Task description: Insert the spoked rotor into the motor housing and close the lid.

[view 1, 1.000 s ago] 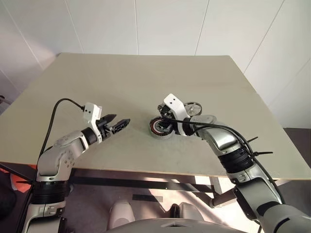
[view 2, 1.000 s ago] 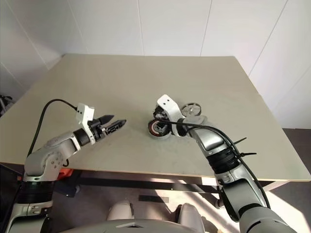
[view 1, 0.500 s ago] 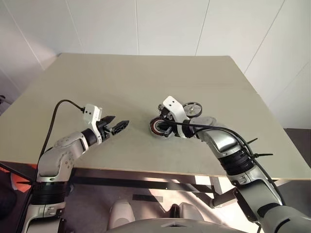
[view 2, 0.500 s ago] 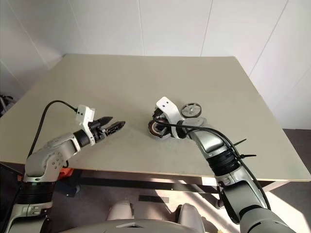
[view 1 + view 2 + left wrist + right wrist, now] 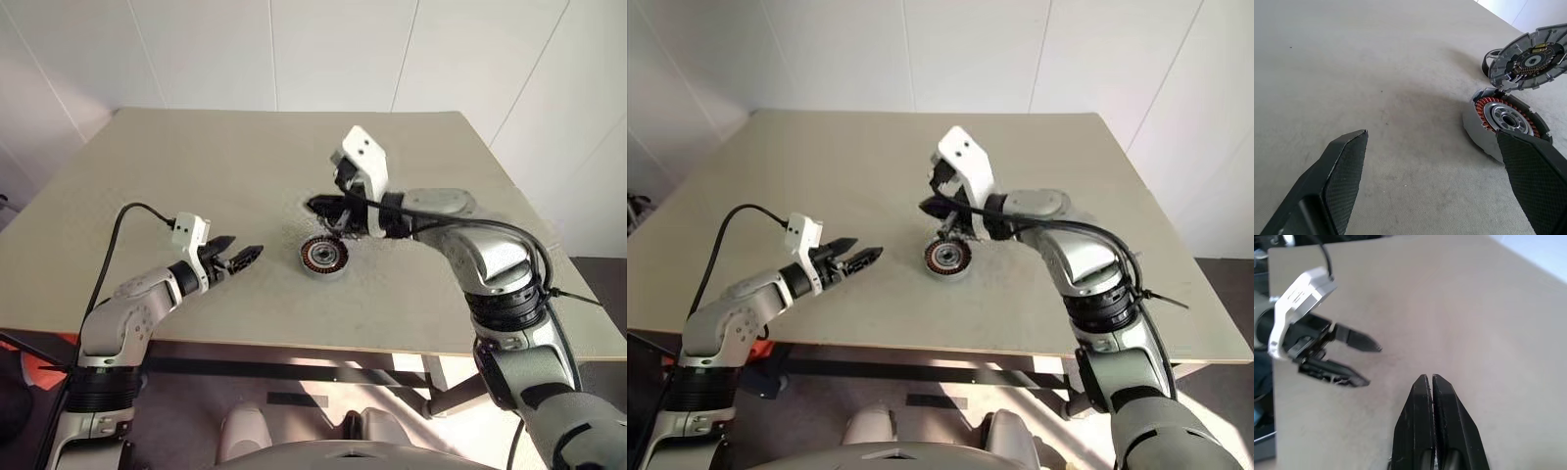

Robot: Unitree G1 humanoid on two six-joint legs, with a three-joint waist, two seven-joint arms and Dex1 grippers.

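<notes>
The motor housing (image 5: 324, 256) sits mid-table, a round grey shell with copper windings (image 5: 1506, 122) showing inside. Its lid (image 5: 1530, 58) stands upright and open at the housing's far edge. Just past the lid, the dark rim of the spoked rotor (image 5: 1489, 62) peeks out. My right gripper (image 5: 315, 205) hovers above the housing, shut with nothing in it, its fingertips (image 5: 1422, 382) pressed together. My left gripper (image 5: 245, 252) stands open to the left of the housing and a little apart from it, its fingers (image 5: 1344, 161) empty.
The beige table (image 5: 216, 166) stretches wide behind and to the left of the housing. Its front edge (image 5: 294, 345) runs close below both arms. A black cable (image 5: 122, 220) loops off my left wrist.
My right gripper has risen from the housing to well above it, still shut. The left arm has kept still.
</notes>
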